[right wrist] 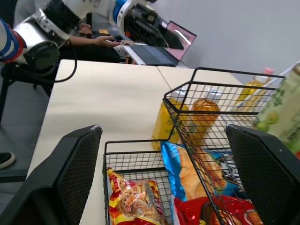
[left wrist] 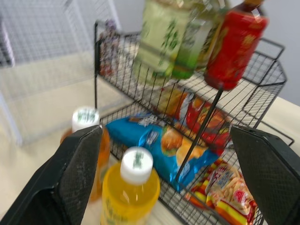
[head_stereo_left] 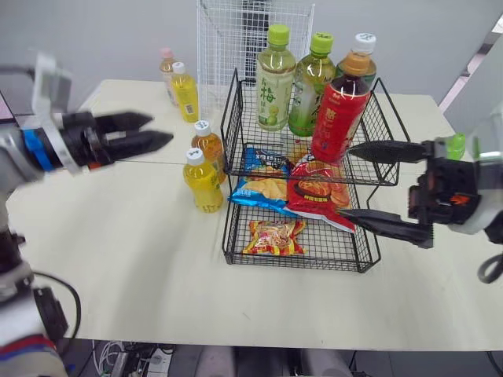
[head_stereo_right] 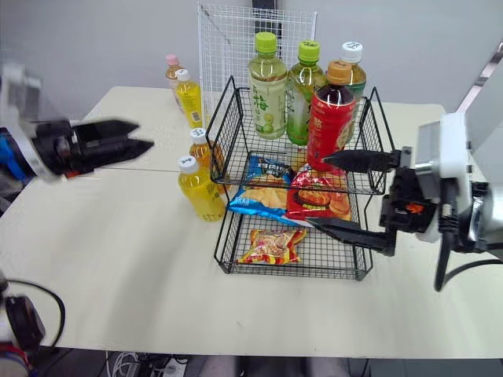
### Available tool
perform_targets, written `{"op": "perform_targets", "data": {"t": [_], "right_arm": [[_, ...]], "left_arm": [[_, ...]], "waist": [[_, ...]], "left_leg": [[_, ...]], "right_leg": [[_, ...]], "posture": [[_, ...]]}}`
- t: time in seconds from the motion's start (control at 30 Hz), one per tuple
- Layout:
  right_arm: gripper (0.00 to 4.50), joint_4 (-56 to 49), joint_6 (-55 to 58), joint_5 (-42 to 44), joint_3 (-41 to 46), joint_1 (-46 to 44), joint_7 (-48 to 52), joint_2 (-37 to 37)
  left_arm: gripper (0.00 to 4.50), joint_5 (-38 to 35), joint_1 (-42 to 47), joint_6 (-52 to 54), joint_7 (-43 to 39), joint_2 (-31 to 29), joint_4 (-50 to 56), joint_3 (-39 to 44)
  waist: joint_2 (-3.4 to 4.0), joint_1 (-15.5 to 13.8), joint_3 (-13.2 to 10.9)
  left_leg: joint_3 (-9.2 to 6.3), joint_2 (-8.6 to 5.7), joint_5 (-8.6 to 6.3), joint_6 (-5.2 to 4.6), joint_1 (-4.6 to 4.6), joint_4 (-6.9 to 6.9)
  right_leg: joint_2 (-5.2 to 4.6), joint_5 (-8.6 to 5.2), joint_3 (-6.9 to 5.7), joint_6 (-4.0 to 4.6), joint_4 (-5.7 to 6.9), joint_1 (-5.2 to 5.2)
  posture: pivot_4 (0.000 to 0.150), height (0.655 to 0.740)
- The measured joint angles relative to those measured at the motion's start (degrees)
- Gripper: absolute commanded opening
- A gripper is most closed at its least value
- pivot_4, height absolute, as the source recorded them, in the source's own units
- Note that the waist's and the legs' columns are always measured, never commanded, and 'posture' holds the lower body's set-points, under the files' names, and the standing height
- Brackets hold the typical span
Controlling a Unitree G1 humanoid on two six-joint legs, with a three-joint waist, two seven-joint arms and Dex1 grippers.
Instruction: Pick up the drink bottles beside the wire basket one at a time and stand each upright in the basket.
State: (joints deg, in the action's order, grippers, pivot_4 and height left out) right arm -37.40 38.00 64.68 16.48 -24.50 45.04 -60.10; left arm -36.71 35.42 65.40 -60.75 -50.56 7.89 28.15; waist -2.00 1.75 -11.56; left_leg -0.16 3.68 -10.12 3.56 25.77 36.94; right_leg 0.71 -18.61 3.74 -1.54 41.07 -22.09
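Drink bottles beside the wire basket (head_stereo_left: 232,126): four stand upright on the table (head_stereo_left: 118,251), all on the basket's left side. A yellow bottle (head_stereo_left: 203,184) with a white cap stands just beside the basket's front left corner, and an amber bottle (head_stereo_left: 208,145) is close behind it. Farther back, near a white wire grid panel (head_stereo_left: 228,39), are a second yellow bottle (head_stereo_left: 185,93) and a pink-capped bottle (head_stereo_left: 167,71).

The basket's upper tier holds four bottles: two green tea bottles (head_stereo_left: 275,82) (head_stereo_left: 310,90), a brown bottle (head_stereo_left: 363,51) with a white cap at the back right, and a red bottle (head_stereo_left: 342,110) with an orange cap in front, leaning slightly. Below them lie a blue snack bag (head_stereo_left: 263,181) and a red snack bag (head_stereo_left: 318,192). A small yellow-red snack bag (head_stereo_left: 273,237) lies on the bottom tier.

The right gripper (head_stereo_left: 346,182) is at the basket's right side with its jaws released, spread wide and holding nothing. Its upper finger tip is near the red bottle's base; contact cannot be told.

The left gripper (head_stereo_left: 161,129) hangs over the table, left of the amber and yellow bottles and apart from them. Its jaws are released and empty, and the left wrist view shows the two near bottles between its fingers.

The right wrist view shows a laptop (right wrist: 154,49) and a person's hand (right wrist: 105,41) past the table's far edge.
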Motion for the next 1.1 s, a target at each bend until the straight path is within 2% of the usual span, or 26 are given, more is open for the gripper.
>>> {"op": "perform_targets", "data": {"t": [0.1, 0.2, 0.4, 0.63, 0.87, 0.97, 1.1], "right_arm": [[4.50, 1.95, -0.07, -1.36, -2.41, -2.68, 1.56, 1.23], [4.50, 3.08, -0.13, -2.90, -4.28, -4.07, 3.15, 2.35], [4.50, 4.06, -0.11, -4.77, -5.47, -5.58, 5.02, 3.90], [4.50, 4.27, 0.02, -5.34, -6.19, -5.93, 5.78, 4.44], [4.50, 3.68, 0.27, -5.54, -6.37, -5.90, 4.83, 5.11], [4.50, 2.77, 0.61, -5.50, -6.37, -5.76, 4.57, 5.11], [4.50, 1.86, 0.83, -5.42, -6.37, -5.32, 4.34, 5.14]], "left_arm": [[4.49, -1.50, -5.85, 0.42, 7.58, 5.25, 8.34, 4.54], [4.49, -2.04, -7.02, -0.59, 16.07, 11.82, 14.79, 6.04], [4.49, 4.76, -10.38, -6.90, 34.24, 23.20, 21.62, -1.58], [4.49, 11.95, -10.36, -13.12, 42.84, 25.09, 20.52, -11.27], [4.49, 13.14, -9.82, -14.11, 45.32, 26.03, 17.97, -14.66], [3.89, 13.10, -9.48, -14.35, 45.68, 26.34, 17.10, -15.05], [2.57, 13.06, -9.35, -14.35, 46.35, 26.69, 16.93, -15.46]], "waist": [[-0.07, -0.32, 0.04], [-0.10, -0.60, 0.06], [-0.13, -0.58, 0.09], [-0.13, -0.37, 0.09], [-0.13, -0.34, 0.09], [-0.13, -0.33, 0.09], [-0.13, -0.33, 0.09]], "left_leg": [[-0.07, -0.01, 0.00, 0.00, 0.01, 0.03], [-0.09, -0.07, 0.00, 0.00, -0.01, 0.05], [-0.05, -0.08, 0.00, 0.00, -0.06, 0.03], [0.01, -0.09, 0.00, 0.00, -0.07, 0.01], [0.00, -0.09, 0.00, 0.00, -0.06, 0.00], [0.00, -0.09, 0.00, 0.00, -0.07, 0.00], [0.01, -0.09, 0.00, 0.00, -0.06, 0.00]], "right_leg": [[-0.06, 0.00, -0.05, 0.00, -0.02, 0.05], [-0.10, 0.02, -0.06, -0.03, -0.02, 0.11], [-0.02, 0.05, 0.02, -0.06, -0.04, 0.12], [-0.01, 0.06, 0.07, -0.05, -0.05, 0.11], [-0.01, 0.05, 0.05, -0.06, -0.07, 0.10], [0.00, 0.05, 0.05, -0.06, -0.06, 0.10], [-0.01, 0.05, 0.05, -0.06, -0.07, 0.10]], "posture": [[0.150, 0.7360], [0.150, 0.7360], [0.150, 0.7360], [0.150, 0.7360], [0.150, 0.7360], [0.150, 0.7360], [0.150, 0.7360]]}}
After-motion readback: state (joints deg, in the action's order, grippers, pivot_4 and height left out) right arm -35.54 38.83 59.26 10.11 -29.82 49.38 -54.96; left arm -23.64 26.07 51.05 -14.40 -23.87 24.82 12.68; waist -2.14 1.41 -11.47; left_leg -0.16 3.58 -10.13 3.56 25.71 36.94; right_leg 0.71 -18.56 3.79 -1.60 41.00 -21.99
